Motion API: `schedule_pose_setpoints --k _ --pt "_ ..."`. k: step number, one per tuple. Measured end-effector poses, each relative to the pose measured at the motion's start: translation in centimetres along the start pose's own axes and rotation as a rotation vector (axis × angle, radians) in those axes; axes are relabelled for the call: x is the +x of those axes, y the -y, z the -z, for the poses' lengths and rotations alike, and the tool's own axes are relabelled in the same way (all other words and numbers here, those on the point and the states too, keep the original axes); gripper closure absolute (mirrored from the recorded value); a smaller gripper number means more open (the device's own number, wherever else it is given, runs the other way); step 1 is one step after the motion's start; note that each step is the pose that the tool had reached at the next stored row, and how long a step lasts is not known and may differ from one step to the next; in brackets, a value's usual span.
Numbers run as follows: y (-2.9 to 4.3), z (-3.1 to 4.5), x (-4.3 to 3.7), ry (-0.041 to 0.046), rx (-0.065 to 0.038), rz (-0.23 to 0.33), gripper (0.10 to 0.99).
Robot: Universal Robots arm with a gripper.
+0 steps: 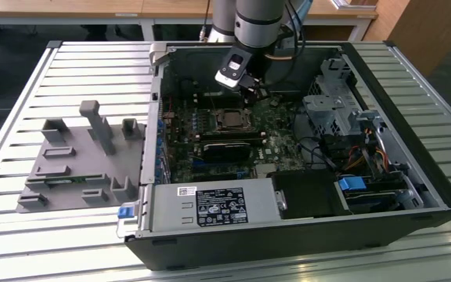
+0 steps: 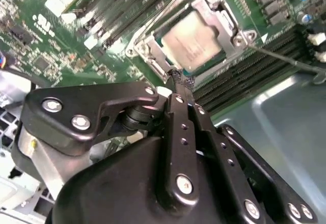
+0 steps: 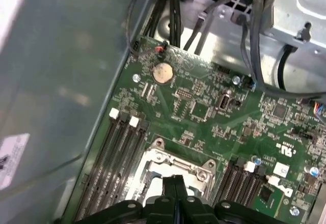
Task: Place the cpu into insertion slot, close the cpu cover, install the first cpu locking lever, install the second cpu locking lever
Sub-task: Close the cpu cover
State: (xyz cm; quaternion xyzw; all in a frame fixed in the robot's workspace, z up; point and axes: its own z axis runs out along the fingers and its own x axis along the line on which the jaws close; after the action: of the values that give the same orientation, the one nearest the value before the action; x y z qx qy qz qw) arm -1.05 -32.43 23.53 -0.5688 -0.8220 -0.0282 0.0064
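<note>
An open computer case point(image 1: 288, 235) lies on a slatted metal table point(image 1: 22, 247). In the exterior view the arm point(image 1: 257, 23) reaches down into it from the far edge. The tool point(image 2: 182, 81) is clenched, its two fingers pressed flat together with nothing between them. Its tip sits at the edge of the insertion slot point(image 1: 229, 120) on the green circuit board point(image 3: 168, 102).

The cpu point(image 2: 191, 43) lies in that slot, its dull silver top showing through the window of the cpu cover point(image 2: 152, 57), which lies down around it. In the second wrist view the fingertips overlap the cover's near rim, but I cannot tell whether they touch it. A thin metal lever point(image 2: 285, 60) runs out from one corner of the cover, across the neighbouring memory slots point(image 2: 244, 71).

The space around the socket is crowded:
- Long black slots flank it on two sides.
- A coin cell point(image 3: 163, 73) sits further along the board.
- Black cables point(image 3: 174, 10) hang down near the board's edge.
- The case wall point(image 3: 51, 81) rises close beside the tool.

In the exterior view:
- A black module point(image 1: 225, 150) lies just nearer than the socket.
- A metal drive cage point(image 1: 327, 111) stands to the exterior view's right.
- A labelled power supply point(image 1: 209, 205) fills the near corner.
- A grey fixture point(image 1: 77, 158) rests on the table at the exterior view's left, right beside the case.
</note>
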Motion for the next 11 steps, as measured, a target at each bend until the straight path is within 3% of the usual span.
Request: schedule_pose_setpoints --k 4,11 --pt "0.7 -0.29 -0.53 -0.0019 -0.001 0.0 0.98" --pt "1.82 -0.8 -0.22 -0.0046 -0.002 0.0 0.98"
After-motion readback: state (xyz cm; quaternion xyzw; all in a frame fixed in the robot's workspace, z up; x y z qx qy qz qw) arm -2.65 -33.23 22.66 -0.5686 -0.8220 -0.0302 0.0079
